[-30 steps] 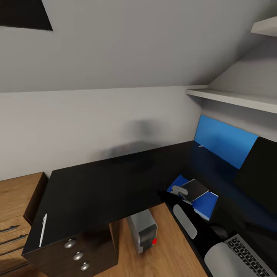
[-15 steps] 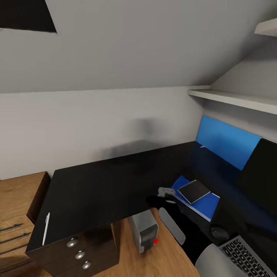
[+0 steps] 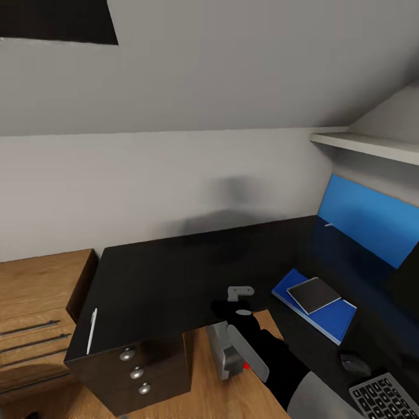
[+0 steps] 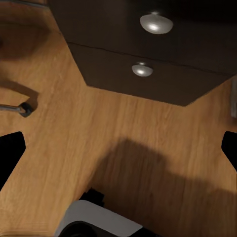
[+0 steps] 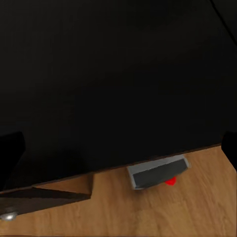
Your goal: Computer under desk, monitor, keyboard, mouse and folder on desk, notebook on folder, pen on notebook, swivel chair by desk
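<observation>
A white pen (image 3: 91,330) lies near the left front edge of the black desk (image 3: 163,279). To the right, a dark notebook (image 3: 314,294) rests on the blue folder (image 3: 331,317), with the mouse (image 3: 355,364) and keyboard (image 3: 387,398) closer to me. A blue panel (image 3: 372,227) stands at the right. Under the desk is the grey computer (image 5: 158,177), partly behind my right arm in the head view. My right gripper (image 3: 226,307) (image 5: 118,148) hovers open over the desk's front edge. My left gripper (image 4: 118,153) is open above the floor.
A wooden dresser (image 3: 35,308) stands left of the desk. The desk's drawer unit with round knobs (image 3: 126,354) (image 4: 156,23) faces me. A white shelf (image 3: 372,145) juts from the right wall under the sloped ceiling. Wooden floor (image 4: 74,148) spreads below.
The view has swung to the left, shifting the scene rightward. My right arm has moved left away from the folder and notebook, toward the middle of the desk's front edge.
</observation>
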You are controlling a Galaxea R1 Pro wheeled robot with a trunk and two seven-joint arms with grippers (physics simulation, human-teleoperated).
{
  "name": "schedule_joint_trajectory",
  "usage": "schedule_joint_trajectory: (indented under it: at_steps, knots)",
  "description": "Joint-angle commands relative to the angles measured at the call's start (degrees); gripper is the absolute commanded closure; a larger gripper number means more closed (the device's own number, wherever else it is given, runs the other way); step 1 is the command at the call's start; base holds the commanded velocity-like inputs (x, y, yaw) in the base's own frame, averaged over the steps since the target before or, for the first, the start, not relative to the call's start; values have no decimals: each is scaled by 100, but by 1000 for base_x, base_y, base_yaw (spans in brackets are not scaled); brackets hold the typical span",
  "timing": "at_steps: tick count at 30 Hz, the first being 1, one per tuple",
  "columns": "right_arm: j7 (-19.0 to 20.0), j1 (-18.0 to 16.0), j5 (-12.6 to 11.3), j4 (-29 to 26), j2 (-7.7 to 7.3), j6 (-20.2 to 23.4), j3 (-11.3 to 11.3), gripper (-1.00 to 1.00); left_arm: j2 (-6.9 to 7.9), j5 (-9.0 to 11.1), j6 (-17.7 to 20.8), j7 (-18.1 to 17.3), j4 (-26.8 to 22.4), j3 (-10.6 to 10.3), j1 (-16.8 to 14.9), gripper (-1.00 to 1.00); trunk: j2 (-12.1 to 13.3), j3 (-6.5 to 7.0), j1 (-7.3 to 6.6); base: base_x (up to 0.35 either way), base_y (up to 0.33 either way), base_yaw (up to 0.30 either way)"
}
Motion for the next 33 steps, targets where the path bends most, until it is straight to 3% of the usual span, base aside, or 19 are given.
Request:
schedule_joint_trajectory:
  at_steps: [1, 7, 14, 16, 25, 33]
  knots:
    - [-48, -6, -33, -4, 3, 14, 49, -100, 6, 22, 22, 40, -16, -2, -1, -100, -6, -13, 1, 0, 0, 215]
    - [-51, -6, -17, 2, 12, 10, 284, -100, 6, 28, 17, 40, -16, 53, -1, -100, -6, -50, 1, 0, 0, 215]
    - [-51, -6, -10, 2, 12, 4, 340, -100, 11, 97, 16, 40, -14, 72, -1, -100, -6, -93, 1, 0, 0, 215]
    - [-51, -6, -8, 2, 12, -27, 378, -100, 13, 170, 16, 20, -14, 204, -1, -100, -6, -106, 1, -40, 53, 215]
    - [-289, -6, -7, -6, 14, -41, 752, -100, 10, 203, 20, -3, -18, 319, -1, -100, -6, -162, 1, -102, 250, 211]
    - [-339, -6, 0, 1, 38, -42, 835, -100, 6, 196, 16, -4, -18, 315, -1, -100, -6, -214, 1, 56, 213, 200]
